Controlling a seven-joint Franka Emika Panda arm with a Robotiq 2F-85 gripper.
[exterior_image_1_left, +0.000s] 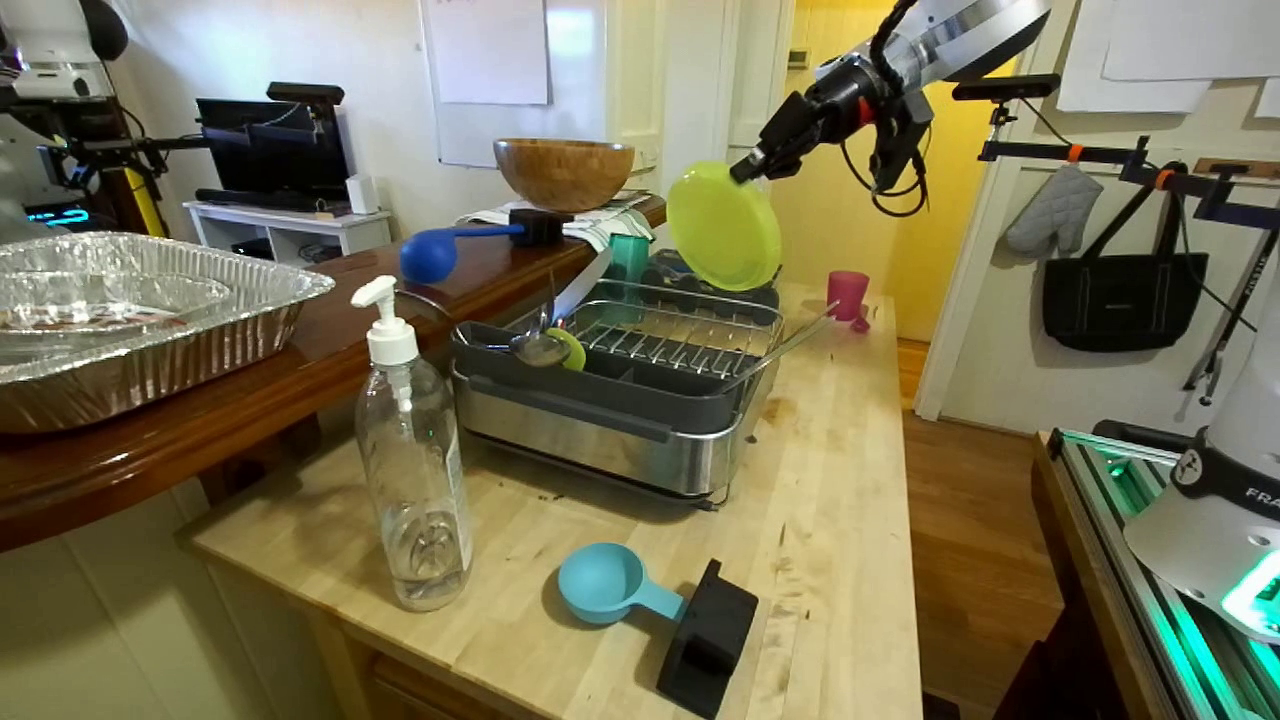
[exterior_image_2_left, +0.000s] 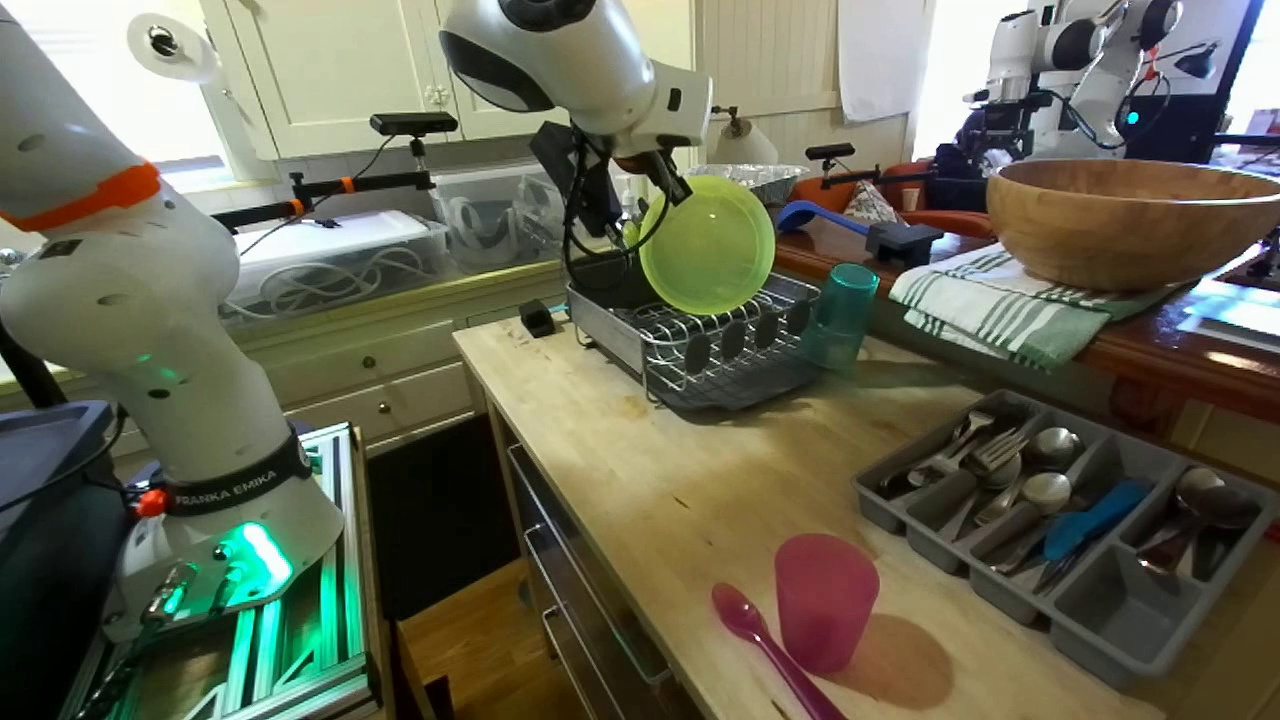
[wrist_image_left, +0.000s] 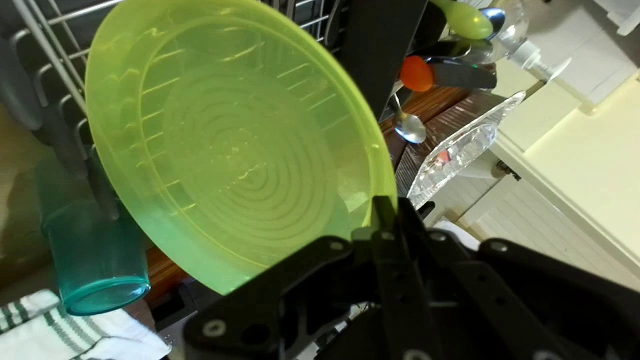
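Note:
A translucent lime-green plate (exterior_image_1_left: 722, 232) hangs tilted in the air, its rim pinched by my gripper (exterior_image_1_left: 747, 168). The wrist view has the black fingers closed on the edge of the same plate (wrist_image_left: 240, 150), which fills much of that picture. Beneath it stands the grey and steel dish rack (exterior_image_1_left: 590, 435) with wire tines, seen also in an exterior view as the rack (exterior_image_2_left: 612, 325). Whether the plate's lower edge touches the wires cannot be told. Cutlery, including a metal spoon (exterior_image_1_left: 540, 349), sits in the rack's front caddy. A teal cup (exterior_image_2_left: 840, 318) leans at the rack's end.
A pump bottle (exterior_image_1_left: 415, 480) and a blue scoop (exterior_image_1_left: 603, 583) stand on the wooden counter before the rack. At the far end are a pink cup (exterior_image_2_left: 826, 603), a pink spoon (exterior_image_2_left: 745, 617) and a grey cutlery tray (exterior_image_2_left: 1130, 625). A wooden bowl (exterior_image_2_left: 1130, 220) rests on the raised ledge.

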